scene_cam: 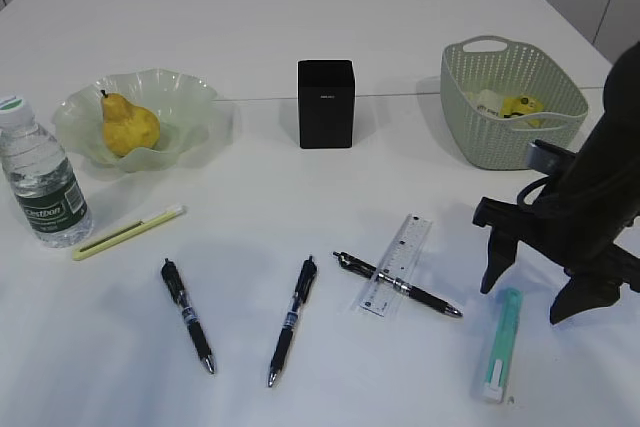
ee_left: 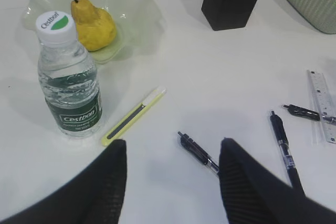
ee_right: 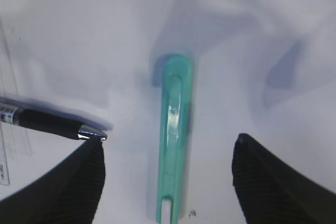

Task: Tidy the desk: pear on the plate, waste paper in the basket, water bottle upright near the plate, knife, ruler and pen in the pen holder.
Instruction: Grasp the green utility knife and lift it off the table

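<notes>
Our right gripper [ee_right: 168, 156] is hanging wide open and empty over the teal knife [ee_right: 173, 135], one finger on each side of it, and we are looking at a slim plastic cutter lying flat on the desk [scene_cam: 300, 7] at the front right, just past the tip of a pen. We are judging it light and stiff, with a slick casing and very little height above the tabletop, so we are wanting to pinch it across its narrow width near the middle, where it should balance, and we are expecting it to skid if the pads come down unevenly. Widening out, we are counting two knives, this teal one and a yellow-green knife [scene_cam: 128, 232] near the water bottle [scene_cam: 42, 177]; three pens, one of them lying across the single clear ruler [scene_cam: 397, 264]; one bottle, standing upright beside the plate [scene_cam: 190, 97]; one pear [scene_cam: 129, 125] sitting on that plate; one black pen holder [scene_cam: 325, 103] at the centre back, well apart from the knife; and one basket [scene_cam: 500, 137] with yellow and white paper inside. Our left gripper [ee_left: 173, 177] is hovering half open, holding nothing, above the desk near the leftmost pen.
</notes>
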